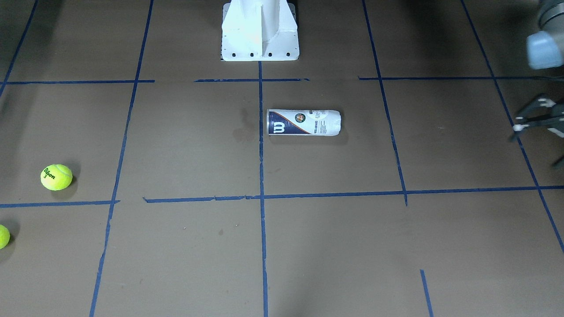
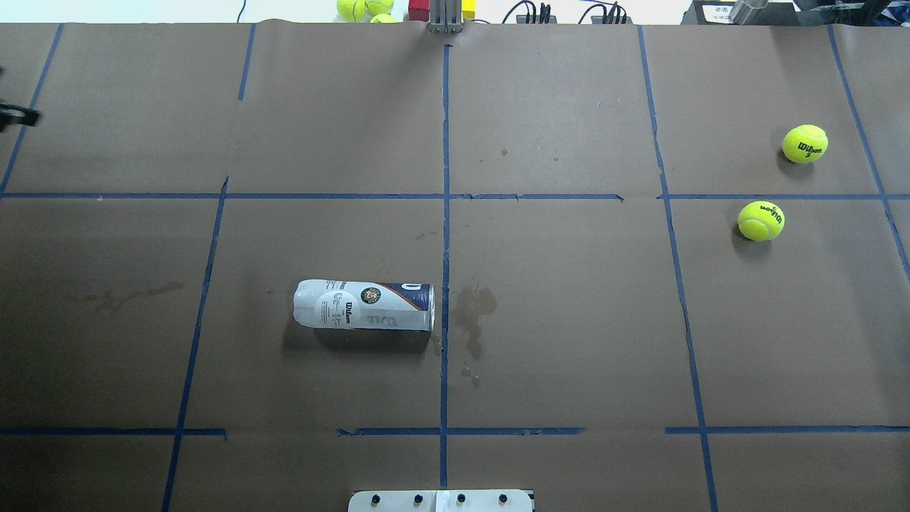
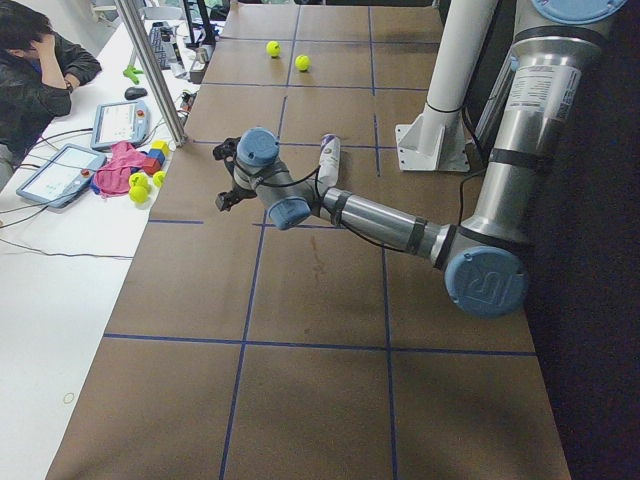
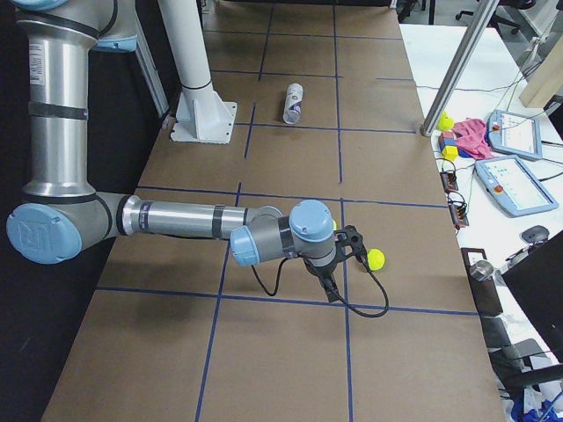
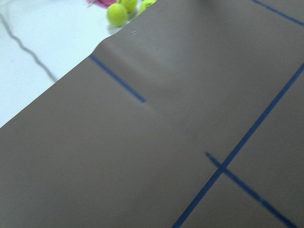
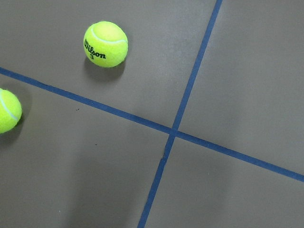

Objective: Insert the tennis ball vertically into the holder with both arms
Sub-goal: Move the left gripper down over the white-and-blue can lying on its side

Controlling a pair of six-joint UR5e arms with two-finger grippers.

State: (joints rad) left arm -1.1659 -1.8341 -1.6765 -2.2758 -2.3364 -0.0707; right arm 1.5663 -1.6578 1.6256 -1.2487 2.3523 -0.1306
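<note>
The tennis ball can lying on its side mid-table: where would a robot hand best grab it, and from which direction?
Probably mid-body of the can, coming straight down from above. It lies flat on the table, long axis across the robot's front, so two fingers can drop either side of its round wall and pinch across the narrow width.

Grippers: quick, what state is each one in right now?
Left gripper: open, holding nothing.
Right gripper: open, holding nothing; it shows only in the right side view.
</note>
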